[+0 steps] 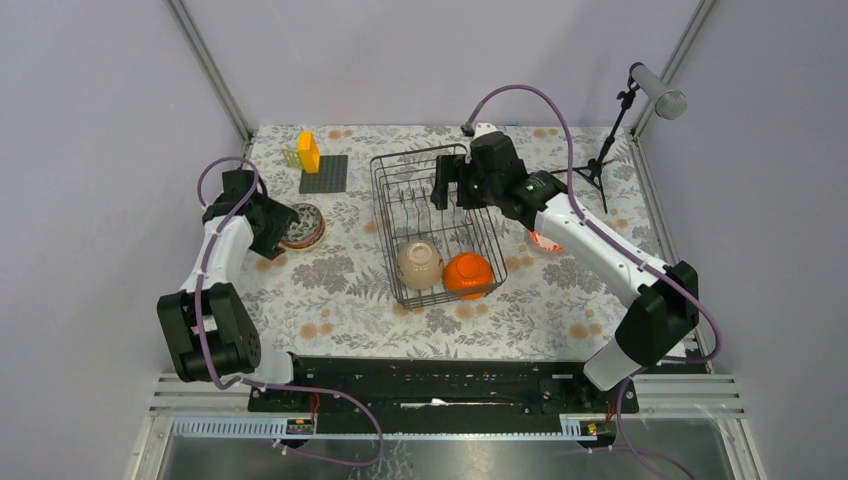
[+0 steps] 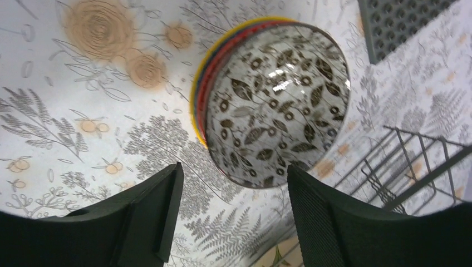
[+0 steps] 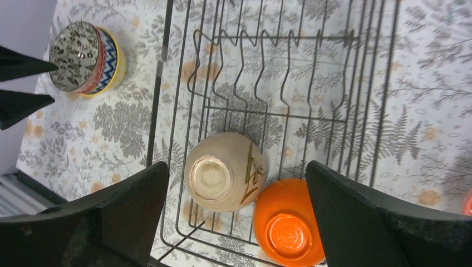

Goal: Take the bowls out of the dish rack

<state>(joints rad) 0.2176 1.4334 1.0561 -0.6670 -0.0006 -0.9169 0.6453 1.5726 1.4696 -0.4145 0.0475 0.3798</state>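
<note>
The black wire dish rack point(image 1: 400, 180) stands mid-table. Two bowls lie upside down at its near end: a beige bowl point(image 1: 419, 264) point(image 3: 225, 171) and an orange bowl point(image 1: 468, 274) point(image 3: 286, 222), touching each other. My right gripper point(image 1: 447, 185) point(image 3: 236, 217) hangs open above the rack point(image 3: 278, 83), holding nothing. A stack of bowls point(image 1: 302, 225) point(image 3: 86, 55) sits on the tablecloth left of the rack, and the top one point(image 2: 276, 105) has a leaf pattern inside. My left gripper point(image 1: 283, 228) point(image 2: 234, 214) is open just beside the stack, with nothing between its fingers.
A flat black mat point(image 1: 324, 174) point(image 2: 401, 22) with a yellow-orange block point(image 1: 309, 152) lies at the back left. A small tripod stand point(image 1: 600, 165) is at the back right. A red and white bowl point(image 1: 541, 240) shows partly under my right arm.
</note>
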